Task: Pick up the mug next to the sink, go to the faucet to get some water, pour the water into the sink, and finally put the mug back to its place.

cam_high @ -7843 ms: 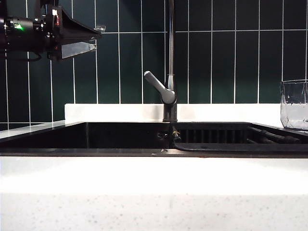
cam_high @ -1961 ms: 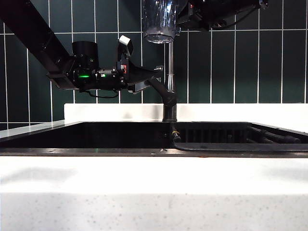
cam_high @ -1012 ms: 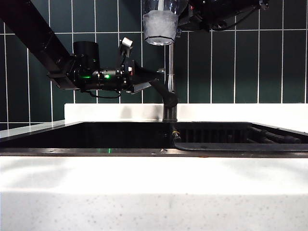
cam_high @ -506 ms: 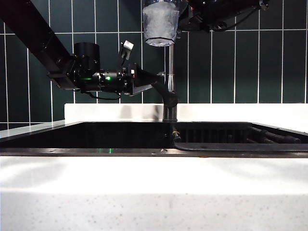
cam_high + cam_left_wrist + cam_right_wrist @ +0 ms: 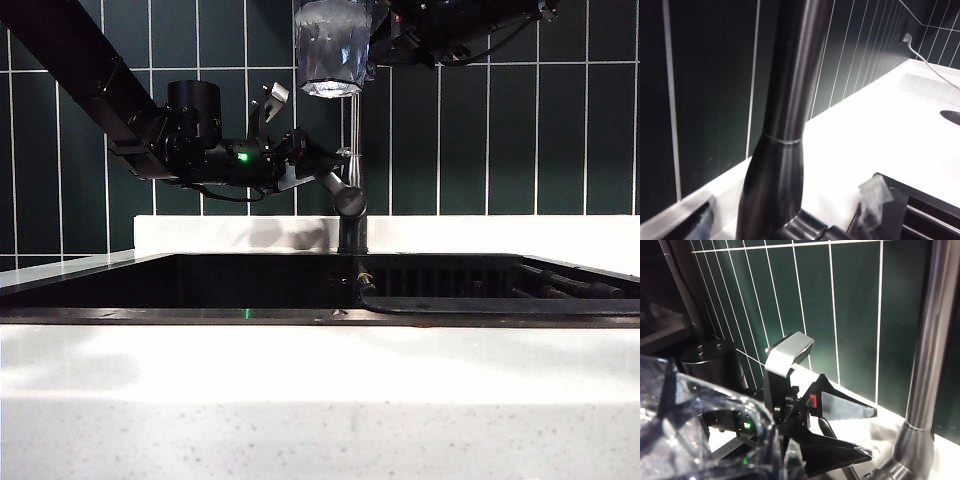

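Mug (image 5: 333, 48) now fuller in right gripper's (image 5: 378, 42) grasping jaws; left gripper's (image 5: 322, 172) released.

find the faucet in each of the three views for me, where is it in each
Exterior view: the faucet stands mid-frame behind the sink; the left gripper spans its lever, and the right gripper holds the mug above.
Left wrist view: its pipe fills the centre, close up.
Right wrist view: the pipe runs along the edge, beside the left gripper.
Shared landmark: the dark green tiled wall.
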Controlling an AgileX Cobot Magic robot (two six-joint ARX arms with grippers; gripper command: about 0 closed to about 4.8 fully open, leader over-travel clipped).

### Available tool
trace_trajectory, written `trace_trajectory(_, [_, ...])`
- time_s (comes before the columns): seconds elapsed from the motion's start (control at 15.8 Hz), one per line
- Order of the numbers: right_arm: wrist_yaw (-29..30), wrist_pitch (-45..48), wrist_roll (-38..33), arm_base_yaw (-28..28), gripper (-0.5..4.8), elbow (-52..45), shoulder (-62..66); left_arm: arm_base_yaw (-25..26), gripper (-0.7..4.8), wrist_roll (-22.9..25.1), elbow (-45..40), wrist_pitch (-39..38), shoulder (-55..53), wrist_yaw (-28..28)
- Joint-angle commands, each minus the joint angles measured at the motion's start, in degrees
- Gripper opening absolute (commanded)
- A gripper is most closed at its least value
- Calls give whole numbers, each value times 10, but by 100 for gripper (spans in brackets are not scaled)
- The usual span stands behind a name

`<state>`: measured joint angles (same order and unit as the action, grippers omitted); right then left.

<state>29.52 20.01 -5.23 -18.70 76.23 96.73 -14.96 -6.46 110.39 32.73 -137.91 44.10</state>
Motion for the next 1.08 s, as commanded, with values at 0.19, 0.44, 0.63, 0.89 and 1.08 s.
trace_trajectory(0.19, [2,24,-5,0,-7,5,-5,17,372,5,3,-1,-2,83])
trace_trajectory(0.44, [2,20,-5,0,-7,5,-5,25,371,2,3,4,-1,163])
trace_trajectory(0.63, [2,12,-5,0,-7,5,-5,35,371,-8,3,5,-1,189])
trace_trajectory(0.89, [2,8,8,0,-7,5,-5,61,362,-21,3,0,7,243])
trace_trajectory(1.08, [0,8,10,2,-7,4,-5,87,310,-33,3,-15,17,276])
